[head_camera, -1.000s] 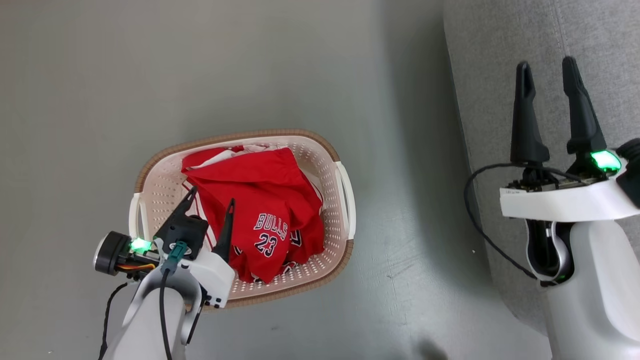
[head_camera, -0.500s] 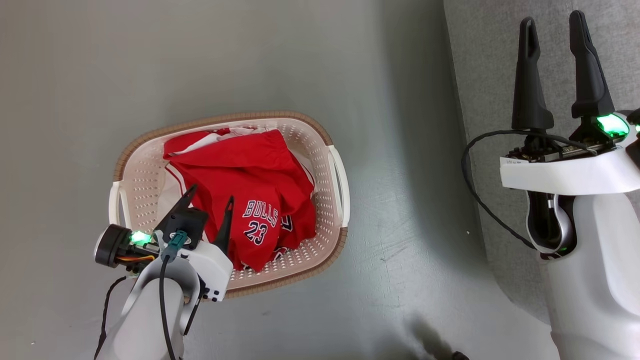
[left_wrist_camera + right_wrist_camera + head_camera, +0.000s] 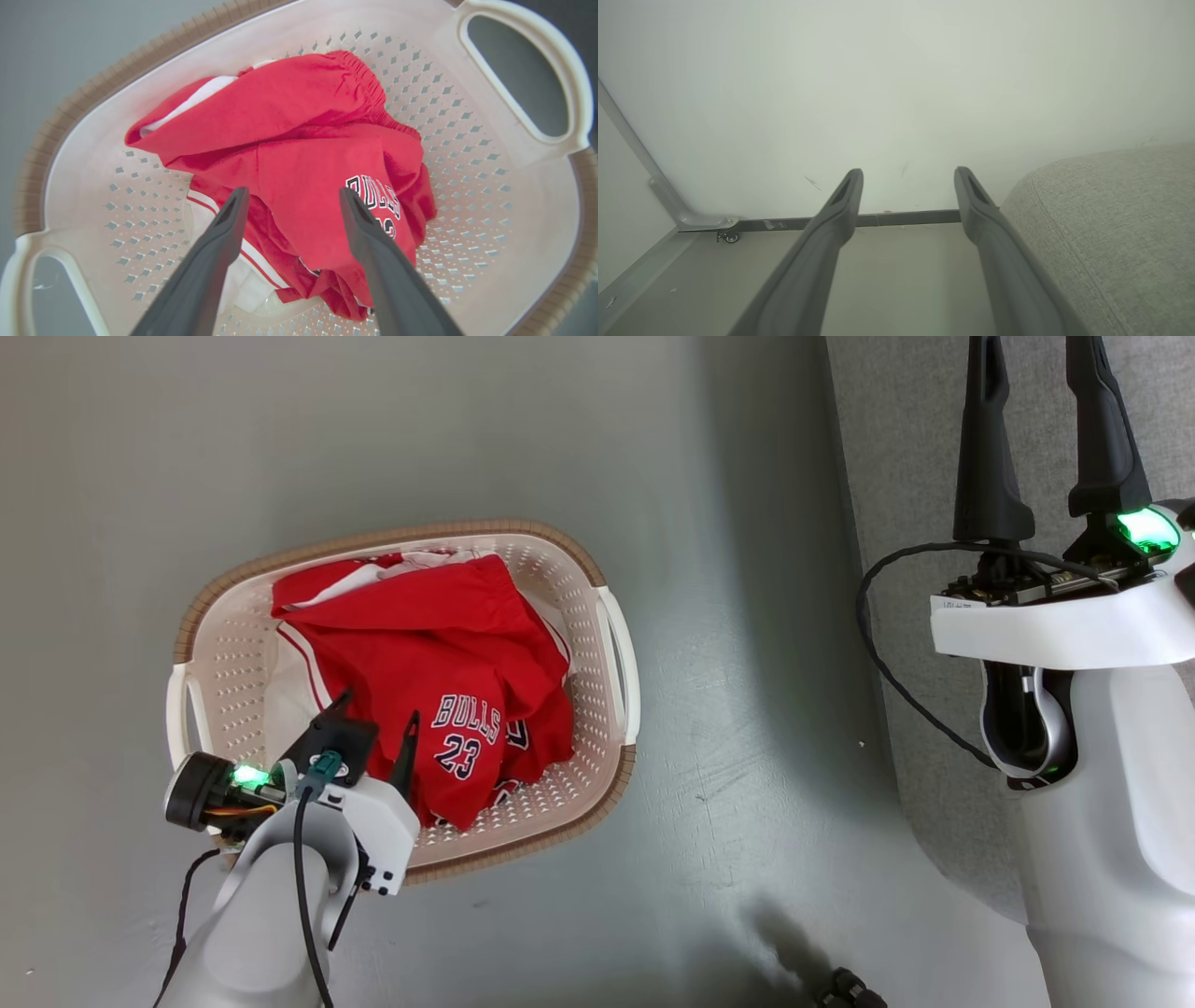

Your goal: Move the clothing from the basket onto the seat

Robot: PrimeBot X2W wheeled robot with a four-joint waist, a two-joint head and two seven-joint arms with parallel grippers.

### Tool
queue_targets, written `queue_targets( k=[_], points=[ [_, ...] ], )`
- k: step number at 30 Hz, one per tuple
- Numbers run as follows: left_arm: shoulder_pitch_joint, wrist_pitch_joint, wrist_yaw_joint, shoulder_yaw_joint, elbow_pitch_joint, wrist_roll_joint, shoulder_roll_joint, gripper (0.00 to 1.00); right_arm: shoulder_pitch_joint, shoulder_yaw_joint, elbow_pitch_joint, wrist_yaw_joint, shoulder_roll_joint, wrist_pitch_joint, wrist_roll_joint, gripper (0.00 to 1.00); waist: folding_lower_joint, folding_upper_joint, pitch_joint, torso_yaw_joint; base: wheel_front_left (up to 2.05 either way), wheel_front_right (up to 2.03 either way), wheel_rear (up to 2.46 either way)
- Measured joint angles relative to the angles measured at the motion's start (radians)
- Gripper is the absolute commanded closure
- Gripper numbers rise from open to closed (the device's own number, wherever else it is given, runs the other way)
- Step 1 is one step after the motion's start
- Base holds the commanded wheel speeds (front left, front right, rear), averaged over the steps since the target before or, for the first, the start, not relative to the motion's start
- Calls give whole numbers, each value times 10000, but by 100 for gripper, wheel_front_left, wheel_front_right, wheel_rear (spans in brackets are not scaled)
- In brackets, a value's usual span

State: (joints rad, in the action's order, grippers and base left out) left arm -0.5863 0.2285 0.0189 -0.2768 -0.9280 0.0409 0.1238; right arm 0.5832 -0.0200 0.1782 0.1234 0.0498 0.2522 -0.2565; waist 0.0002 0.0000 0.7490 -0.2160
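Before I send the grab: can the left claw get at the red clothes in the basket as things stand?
Probably yes. The left claw hangs open right above the clothes, nothing lies over the pile, and the basket is open on top, its walls off to the sides of the fingers.

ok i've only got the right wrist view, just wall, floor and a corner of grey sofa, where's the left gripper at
Observer: The left gripper hangs over the basket, pointing down into it.
Operator: is all the clothing in there
Observer: Yes, the red clothing lies bunched inside the basket, and none is on the part of the seat I can see.
Operator: has it grabbed anything
Observer: No. Its jaws stand wide apart above a fold beside the BULLS lettering, with nothing pinched between them.
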Motion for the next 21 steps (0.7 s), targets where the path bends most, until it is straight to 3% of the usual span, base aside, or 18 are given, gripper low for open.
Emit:
queue_targets(
  k=[21],
  points=[
    [-1162,-184,-79,-90,-1030,88,0,0,608,-221,-132,0,6,0,-75,0,0,0,842,-322,0,0,0]
  ],
)
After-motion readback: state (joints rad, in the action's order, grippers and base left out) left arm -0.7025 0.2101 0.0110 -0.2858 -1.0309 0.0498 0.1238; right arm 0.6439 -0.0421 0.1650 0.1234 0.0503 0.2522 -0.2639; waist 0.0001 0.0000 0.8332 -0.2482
